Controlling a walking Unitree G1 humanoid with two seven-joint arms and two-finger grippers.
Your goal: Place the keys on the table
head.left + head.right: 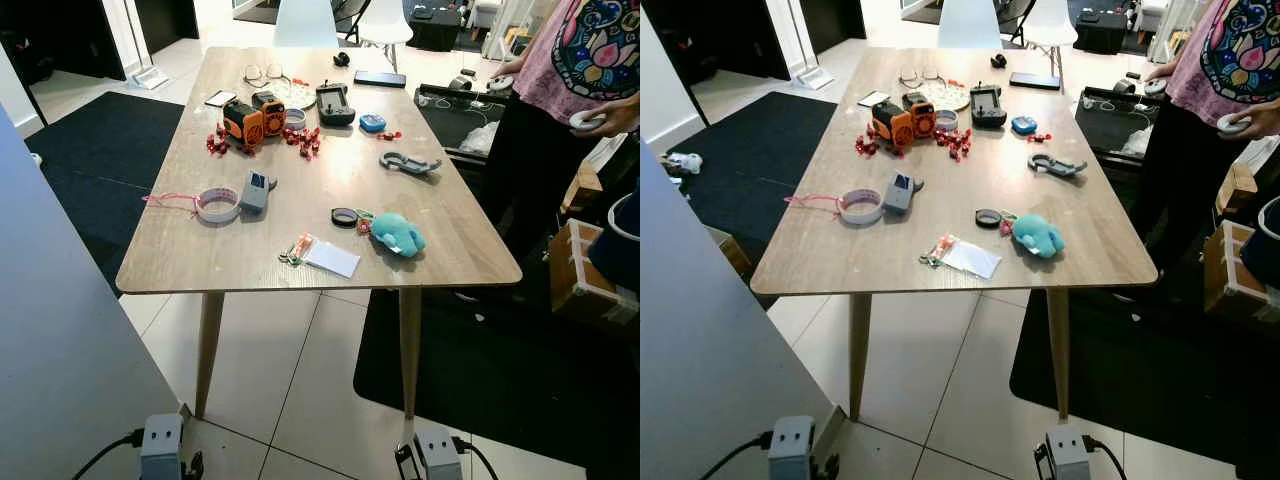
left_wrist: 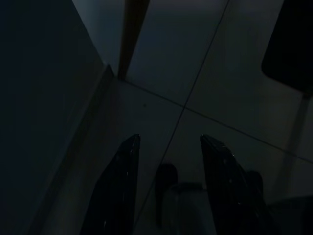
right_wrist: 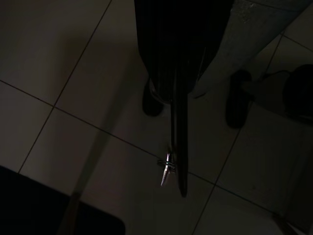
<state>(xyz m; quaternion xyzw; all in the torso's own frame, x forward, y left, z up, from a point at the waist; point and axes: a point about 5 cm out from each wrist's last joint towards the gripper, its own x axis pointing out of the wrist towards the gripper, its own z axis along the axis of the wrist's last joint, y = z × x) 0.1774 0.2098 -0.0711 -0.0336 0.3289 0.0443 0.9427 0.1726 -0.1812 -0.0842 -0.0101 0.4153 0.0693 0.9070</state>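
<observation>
My right gripper [image 3: 182, 188] hangs low over the tiled floor with its two black fingers pressed together. A small metal key ring with keys [image 3: 166, 169] dangles from the fingers near their tips. My left gripper [image 2: 168, 139] also hangs over the floor, its fingers apart and nothing between them. Both wrists show at the bottom of the left eye view, below the near edge of the wooden table [image 1: 190, 262], which stands in front of me.
On the table lie a tape roll [image 1: 218, 204], a white card [image 1: 330, 258], a teal plush toy [image 1: 397, 235], an orange device [image 1: 253, 119] and other small items. A person [image 1: 575, 70] stands at the right. A grey panel [image 1: 60, 340] rises at my left.
</observation>
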